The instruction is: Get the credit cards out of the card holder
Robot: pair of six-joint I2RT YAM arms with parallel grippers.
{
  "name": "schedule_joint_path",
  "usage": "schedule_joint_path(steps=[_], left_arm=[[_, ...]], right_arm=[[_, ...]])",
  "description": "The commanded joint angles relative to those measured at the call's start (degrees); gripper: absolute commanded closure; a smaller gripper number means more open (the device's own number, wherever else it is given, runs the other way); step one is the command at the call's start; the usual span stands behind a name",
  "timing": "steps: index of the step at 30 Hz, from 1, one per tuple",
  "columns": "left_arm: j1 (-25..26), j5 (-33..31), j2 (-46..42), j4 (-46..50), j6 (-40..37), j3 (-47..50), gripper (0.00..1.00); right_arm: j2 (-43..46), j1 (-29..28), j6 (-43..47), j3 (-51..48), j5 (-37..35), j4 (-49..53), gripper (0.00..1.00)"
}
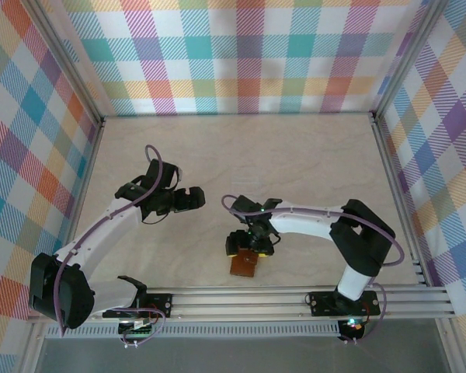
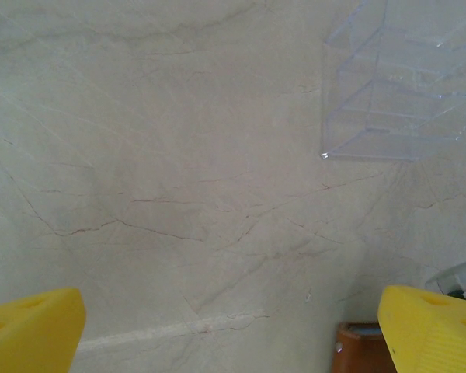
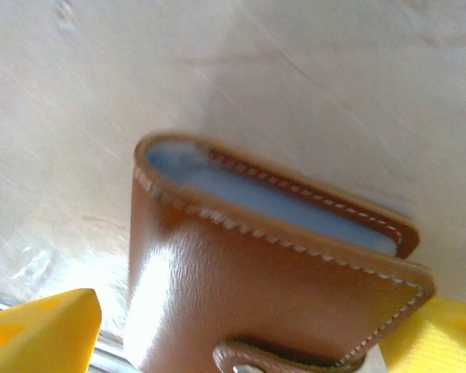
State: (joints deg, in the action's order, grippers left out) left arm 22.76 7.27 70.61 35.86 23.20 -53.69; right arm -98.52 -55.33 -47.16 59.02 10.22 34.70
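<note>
Right wrist view: yellow fingers (image 3: 39, 326) of the right claw (image 3: 241, 334) sit in the two lower corners of the frame, spread wide. The brown wallet (image 3: 272, 280) lies between them. Bare table shows between the left finger and the wallet's edge. The right finger meets the wallet's lower right corner; contact or mere overlap, cannot tell. Nothing is gripped.

Wallet: folded shut and lying flat, glossy tan leather look, pale stitching along the rim. The snap tab laps over the cover at bottom centre. Blue-grey sleeves show in the gap along the upper edge. Whether cards sit in the sleeves cannot be told.

Overhead view: the right claw (image 1: 248, 245) hangs over the wallet (image 1: 245, 264), which lies low and centre on the marbled table (image 1: 295, 163), close to the front rail.

Left claw (image 1: 193, 198): left of centre, well apart from the wallet. In its wrist view the left claw (image 2: 233, 334) is spread wide, with only table and a corner of the wallet between its fingers.

Clear plastic tray (image 2: 396, 101): upper right of that view, stepped compartments, table veining visible through its walls. A corner of the wallet (image 2: 361, 350) shows at bottom right.
</note>
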Motion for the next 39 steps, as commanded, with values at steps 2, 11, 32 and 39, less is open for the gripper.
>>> schedule_joint_path(steps=[2, 11, 32, 39], left_arm=[[0.61, -1.2, -0.56, 0.53, 0.28, 1.24, 0.03], [0.61, -2.43, 0.15, 0.53, -1.08, 1.22, 0.02], [0.61, -7.79, -3.31, -1.21, 3.95, 7.04, 0.03], [0.61, -7.19, -6.24, -1.32, 6.13, 10.09, 0.04]], right_arm=[[-1.47, -0.59, -1.76, 3.21, -4.84, 3.65, 0.08], [-5.55, -3.99, -5.23, 6.97, -10.66, 8.37, 0.07], [-14.69, -0.66, -1.52, 22.53, -14.62, 7.16, 0.32], [-21.18, 0.99, 1.17, 29.6, -14.47, 7.36, 0.29]])
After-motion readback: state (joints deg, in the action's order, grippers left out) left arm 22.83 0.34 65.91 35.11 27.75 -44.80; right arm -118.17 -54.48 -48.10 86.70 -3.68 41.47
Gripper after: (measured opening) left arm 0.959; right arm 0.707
